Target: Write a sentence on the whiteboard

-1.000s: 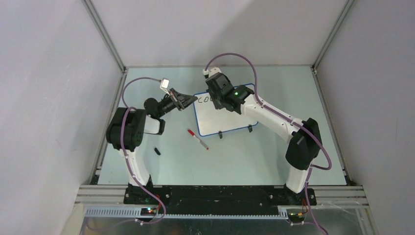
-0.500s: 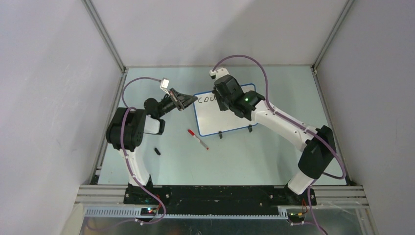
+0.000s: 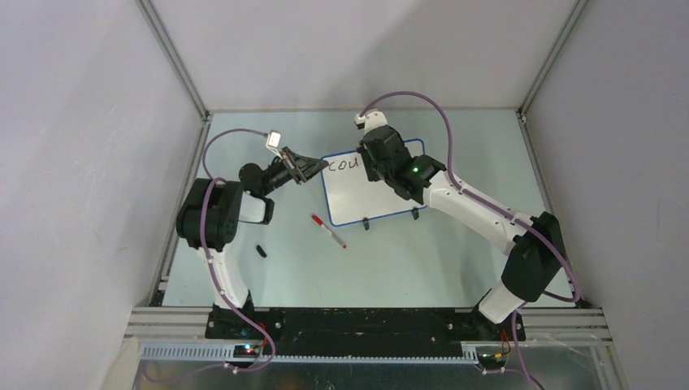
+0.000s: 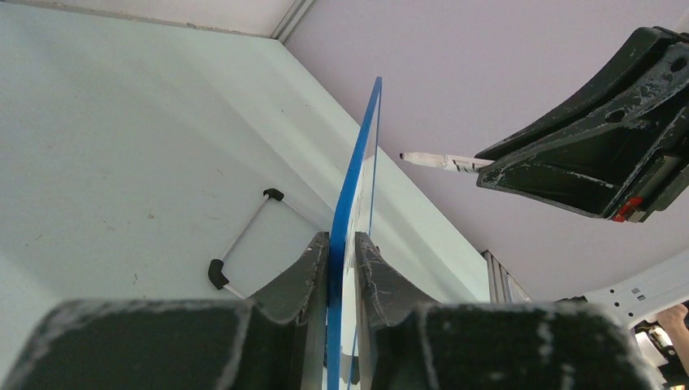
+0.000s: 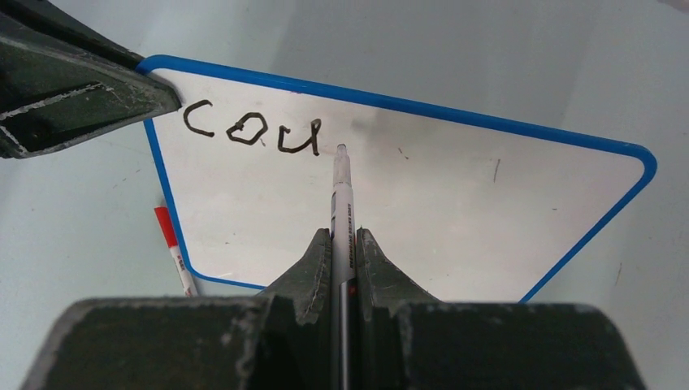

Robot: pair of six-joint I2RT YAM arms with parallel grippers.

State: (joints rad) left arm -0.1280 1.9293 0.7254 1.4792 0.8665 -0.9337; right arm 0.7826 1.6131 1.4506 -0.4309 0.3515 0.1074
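Note:
The whiteboard (image 3: pixel 357 199) stands tilted at mid-table, white with a blue rim. My left gripper (image 3: pixel 313 167) is shut on its left edge; the left wrist view shows both jaws pressed on the blue rim (image 4: pixel 357 162). My right gripper (image 3: pixel 372 161) is shut on a white marker (image 5: pixel 341 203), whose tip is a little off the board just right of the black letters "cou" (image 5: pixel 252 130). Those letters, the only part of the sentence that shows, sit at the board's top left (image 3: pixel 345 165). The marker tip (image 4: pixel 443 162) also shows in the left wrist view.
A red-capped marker (image 3: pixel 328 231) lies on the table in front of the board's left corner. A small black cap (image 3: pixel 261 250) lies nearer the left arm. The board's two black feet (image 3: pixel 366 223) point toward me. Enclosure walls surround the table.
My right gripper has moved rightward along the board's top line with the marker. The writing "cou" now shows in full. The left arm has not moved.

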